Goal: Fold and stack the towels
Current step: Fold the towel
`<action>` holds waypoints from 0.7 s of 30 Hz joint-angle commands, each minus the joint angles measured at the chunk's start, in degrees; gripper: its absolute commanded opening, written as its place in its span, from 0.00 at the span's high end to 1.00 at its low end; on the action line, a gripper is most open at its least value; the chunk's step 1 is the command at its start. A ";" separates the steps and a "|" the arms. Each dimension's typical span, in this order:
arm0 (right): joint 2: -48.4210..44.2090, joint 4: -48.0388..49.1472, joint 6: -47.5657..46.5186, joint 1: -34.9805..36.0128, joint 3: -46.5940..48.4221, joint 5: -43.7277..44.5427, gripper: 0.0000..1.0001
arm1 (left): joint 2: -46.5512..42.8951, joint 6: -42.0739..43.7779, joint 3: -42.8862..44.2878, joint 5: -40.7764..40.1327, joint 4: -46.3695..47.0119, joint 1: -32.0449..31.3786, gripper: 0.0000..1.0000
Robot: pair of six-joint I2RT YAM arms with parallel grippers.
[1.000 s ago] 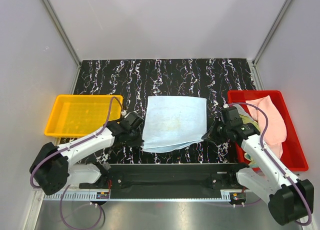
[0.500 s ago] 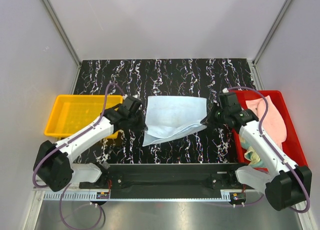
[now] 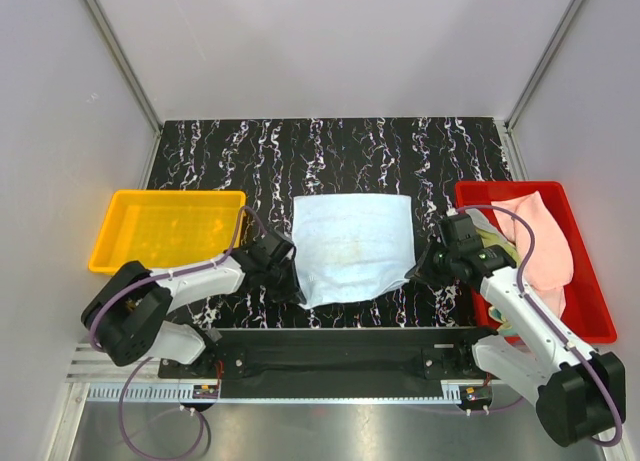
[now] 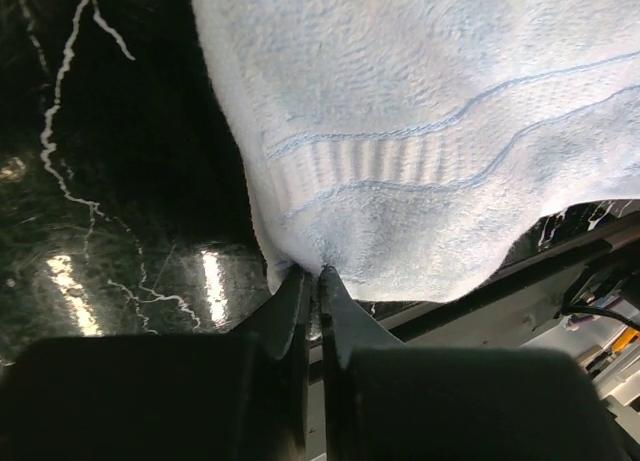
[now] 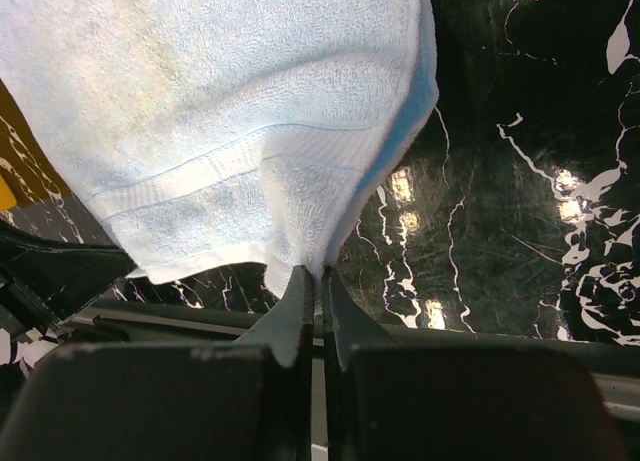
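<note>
A light blue towel (image 3: 352, 246) lies spread on the black marbled table (image 3: 330, 151) between my arms. My left gripper (image 3: 291, 278) is shut on the towel's near left corner, seen pinched in the left wrist view (image 4: 318, 271) with the towel (image 4: 420, 131) stretching away. My right gripper (image 3: 418, 270) is shut on the near right corner, seen in the right wrist view (image 5: 320, 271) with the towel (image 5: 220, 101) above it. A pink towel (image 3: 545, 243) lies in the red bin (image 3: 590, 326) at right.
An empty yellow bin (image 3: 165, 231) stands at the left. A greenish cloth (image 3: 497, 251) peeks out in the red bin beside the pink towel. The black rail (image 3: 330, 351) of the arm mount runs along the near table edge.
The near towel edge had been lifted and carried toward the far edge; now both grippers have come back toward me and the towel lies spread out flat again, corners still pinched.
</note>
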 commanded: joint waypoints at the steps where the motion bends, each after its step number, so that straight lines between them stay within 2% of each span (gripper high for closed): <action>1: -1.67 0.46 0.40 0.55 0.91 -0.52 1.00 | 0.43 -1.41 -0.40 -0.66 2.17 -0.45 0.92; 2: -1.85 0.45 0.40 0.46 0.82 -0.70 1.00 | 0.34 -1.33 -0.32 -1.36 1.20 -0.54 0.90; 7: -2.20 0.98 0.58 0.55 0.12 -1.14 1.00 | -2.11 0.16 1.35 -7.24 -5.82 -0.80 0.64; 10: -2.29 1.16 0.49 0.55 -0.32 -1.49 1.00 | -4.75 1.48 3.90 -10.41 -9.69 -0.98 0.55; 14: -2.64 0.98 0.23 0.55 -0.06 -1.58 1.00 | -7.56 2.19 4.61 -13.22 -11.91 -0.89 0.48; 21: -3.17 0.98 0.14 0.55 -0.32 -1.93 1.00 | -8.01 2.98 1.45 -12.88 -9.55 -0.98 0.46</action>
